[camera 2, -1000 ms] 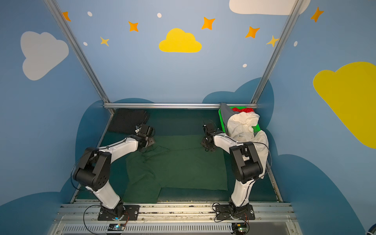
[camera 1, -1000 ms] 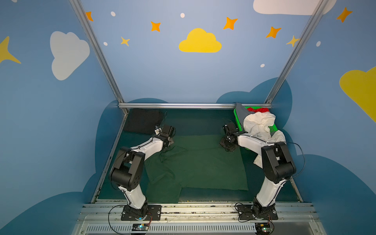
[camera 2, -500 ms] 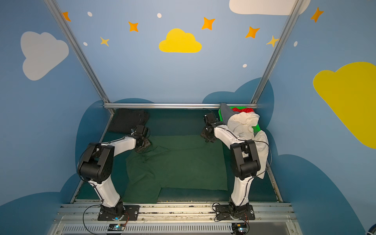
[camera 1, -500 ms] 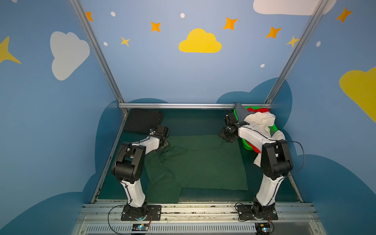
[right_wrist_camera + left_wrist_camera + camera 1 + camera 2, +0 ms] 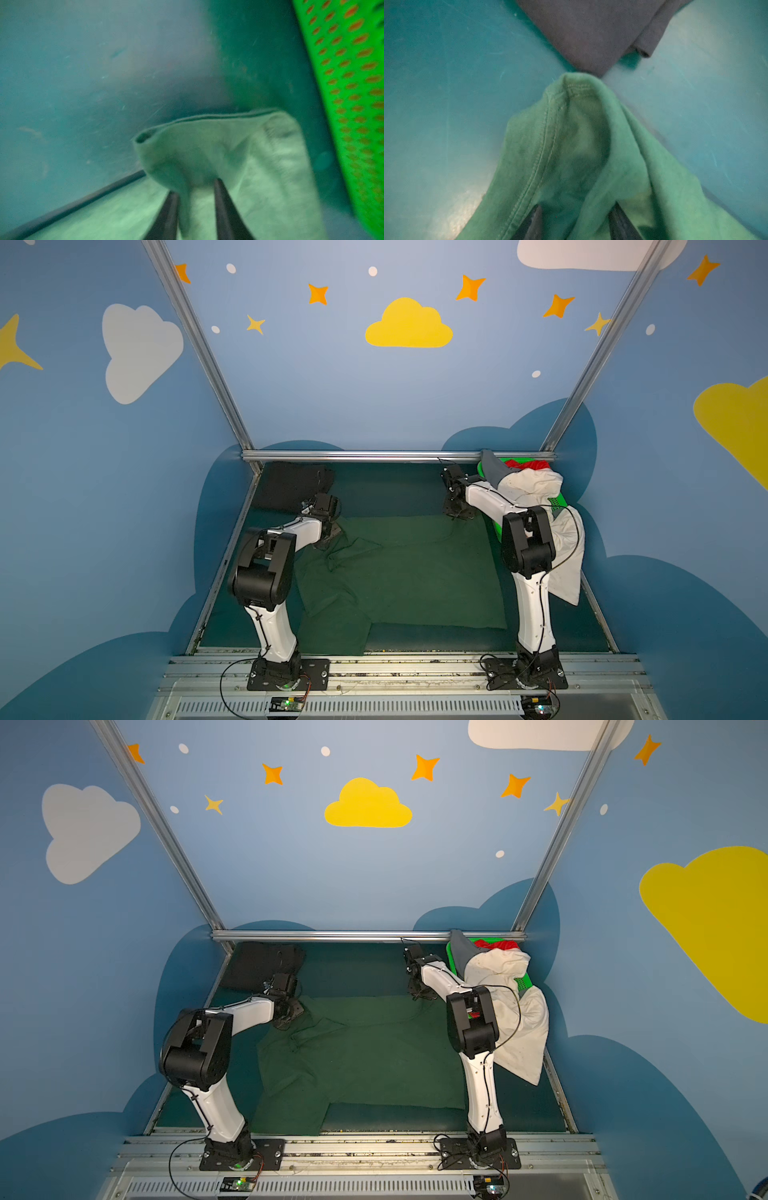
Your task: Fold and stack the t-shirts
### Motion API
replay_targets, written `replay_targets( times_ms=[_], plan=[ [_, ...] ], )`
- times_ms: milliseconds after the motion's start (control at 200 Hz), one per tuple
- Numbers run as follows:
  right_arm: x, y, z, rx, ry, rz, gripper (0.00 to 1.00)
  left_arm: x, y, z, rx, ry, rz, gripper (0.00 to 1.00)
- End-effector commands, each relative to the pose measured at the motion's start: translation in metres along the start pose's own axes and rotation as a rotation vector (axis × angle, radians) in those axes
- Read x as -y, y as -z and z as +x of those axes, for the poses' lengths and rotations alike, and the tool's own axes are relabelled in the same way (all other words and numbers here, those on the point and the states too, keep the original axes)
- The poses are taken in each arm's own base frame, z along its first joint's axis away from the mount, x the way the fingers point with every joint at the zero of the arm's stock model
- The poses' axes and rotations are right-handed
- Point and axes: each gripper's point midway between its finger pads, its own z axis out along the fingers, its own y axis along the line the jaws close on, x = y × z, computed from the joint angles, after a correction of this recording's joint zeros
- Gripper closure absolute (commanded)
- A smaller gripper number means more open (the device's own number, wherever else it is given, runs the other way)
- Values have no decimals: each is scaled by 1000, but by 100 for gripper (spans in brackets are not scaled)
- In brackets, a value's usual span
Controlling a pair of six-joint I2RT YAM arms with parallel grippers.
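A dark green cloth t-shirt [image 5: 407,572] is spread flat over the middle of the teal table top [image 5: 390,489], rumpled along its left side, with a sleeve pointing toward the arm bases. Its far edge runs straight across from one claw to the other. The left gripper [image 5: 328,531] is set at the far-left corner. In its wrist view a bunch of hemmed cloth is seen ahead of the parted fingers [image 5: 533,224], raised in a peak. The right gripper [image 5: 457,510] is set at the far-right corner, where a fold of the same shirt is pinched between narrowly spaced jaws – just beside the bright green plastic mesh basket [image 5: 349,83].

The shirt's body lies wholly on the near side of both claws, its long axis judged to run left to right, so the far edge would likely be drawn toward the bases, both arms moving evenly.

A folded black t-shirt [image 5: 291,485] lies just beyond the left claw, its corner close to the raised cloth – a snag is possible there.
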Motion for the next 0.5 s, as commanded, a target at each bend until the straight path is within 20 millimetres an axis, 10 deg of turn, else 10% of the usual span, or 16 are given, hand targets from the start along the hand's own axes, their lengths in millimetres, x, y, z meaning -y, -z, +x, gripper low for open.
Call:
replay_targets(
  times_ms=[0,496],
  plan=[
    [14,7,-1,13,26,84,85,-4,-11,12,-52,-6,-11,56],
    [35,34,-5,89,-76,111,100,0,-27,5,-105,-24,-17,96]
  ],
)
